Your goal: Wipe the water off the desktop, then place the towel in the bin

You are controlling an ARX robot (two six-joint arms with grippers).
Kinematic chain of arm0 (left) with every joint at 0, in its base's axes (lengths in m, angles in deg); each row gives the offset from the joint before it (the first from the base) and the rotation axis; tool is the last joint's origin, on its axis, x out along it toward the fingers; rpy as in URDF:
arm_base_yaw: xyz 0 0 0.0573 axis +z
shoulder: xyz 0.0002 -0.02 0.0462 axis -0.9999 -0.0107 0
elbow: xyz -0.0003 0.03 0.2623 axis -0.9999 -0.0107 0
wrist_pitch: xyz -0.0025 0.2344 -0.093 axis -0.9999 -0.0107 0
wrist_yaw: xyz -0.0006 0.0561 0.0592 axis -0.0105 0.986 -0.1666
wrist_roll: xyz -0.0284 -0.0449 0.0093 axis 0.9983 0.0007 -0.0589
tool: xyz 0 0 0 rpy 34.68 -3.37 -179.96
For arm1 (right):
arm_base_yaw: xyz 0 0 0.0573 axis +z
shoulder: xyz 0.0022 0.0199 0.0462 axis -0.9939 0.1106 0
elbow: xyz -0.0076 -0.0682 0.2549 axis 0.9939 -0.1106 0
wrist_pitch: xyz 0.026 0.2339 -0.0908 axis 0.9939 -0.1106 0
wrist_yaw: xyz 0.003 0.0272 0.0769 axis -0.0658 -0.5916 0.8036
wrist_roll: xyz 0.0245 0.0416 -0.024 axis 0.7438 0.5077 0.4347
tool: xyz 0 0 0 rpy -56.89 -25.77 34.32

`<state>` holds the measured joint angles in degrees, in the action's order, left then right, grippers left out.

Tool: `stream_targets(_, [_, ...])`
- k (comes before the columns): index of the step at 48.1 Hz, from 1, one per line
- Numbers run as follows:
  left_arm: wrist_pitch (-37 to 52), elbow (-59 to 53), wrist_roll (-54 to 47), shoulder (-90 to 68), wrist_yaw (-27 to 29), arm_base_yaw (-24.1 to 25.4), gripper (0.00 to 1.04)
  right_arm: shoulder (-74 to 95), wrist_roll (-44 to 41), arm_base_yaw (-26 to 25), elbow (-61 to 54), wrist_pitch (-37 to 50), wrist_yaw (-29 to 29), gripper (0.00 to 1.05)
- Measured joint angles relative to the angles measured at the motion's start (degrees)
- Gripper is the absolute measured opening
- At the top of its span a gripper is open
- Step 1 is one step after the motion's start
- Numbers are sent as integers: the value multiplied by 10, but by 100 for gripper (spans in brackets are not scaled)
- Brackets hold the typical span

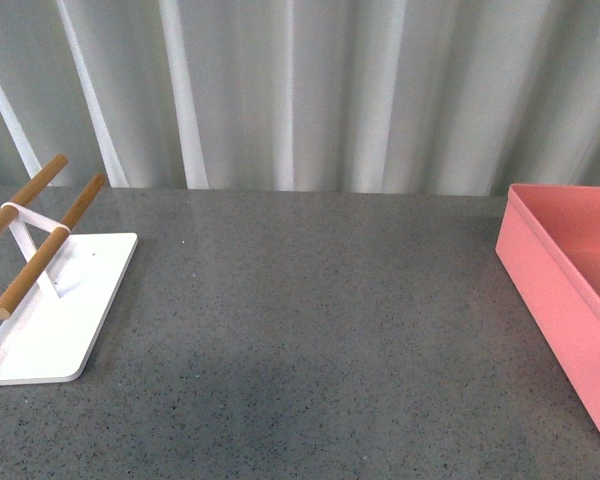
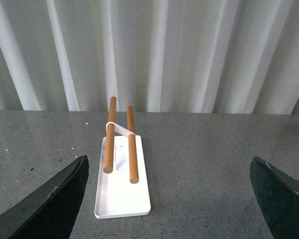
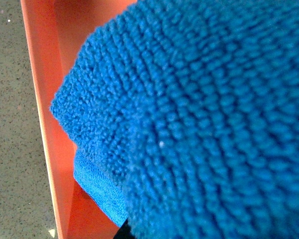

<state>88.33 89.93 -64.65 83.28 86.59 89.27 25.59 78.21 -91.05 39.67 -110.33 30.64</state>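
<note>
On the right edge of the desktop point(image 1: 310, 330), the pink bin point(image 1: 550, 280) is cut off by the side of the front view, so only its near wall, one corner and part of its inside can be seen. From the right wrist, the blue towel point(image 3: 199, 124) fills nearly the whole picture, very close and partly blurred; it sits over the bin's inside, just beside the orange-pink wall, with a folded layer lower down in the box. Whether it is resting on the floor of the bin or hanging above it cannot be told. The right gripper shows only as a dark sliver at the picture's edge, but its jaws are closed on the cloth. The left gripper point(image 2: 168, 160) is spread wide with nothing between its dark fingers point(image 2: 60, 199), held above the desktop and facing a white tray point(image 1: 50, 330) with two wooden rods point(image 1: 35, 265) propped on it. That tray is clipped at the left of the front view. A pale pleated curtain point(image 1: 330, 90) hangs behind the desk.
</note>
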Motion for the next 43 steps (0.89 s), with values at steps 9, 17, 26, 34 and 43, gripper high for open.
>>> stream_targets(9, [0,0,0,0,0,0,98,12,0,-4,0,10,23,4])
stream_targets(17, [0,0,0,0,0,0,98,15,0,-3,0,9,25,28])
stream_targets(26, [0,0,0,0,0,0,98,15,1,-3,0,9,25,62])
stream_targets(34, [0,0,0,0,0,0,98,15,3,-3,1,9,25,94])
stream_targets(43, [0,0,0,0,0,0,98,15,5,-3,1,9,25,98])
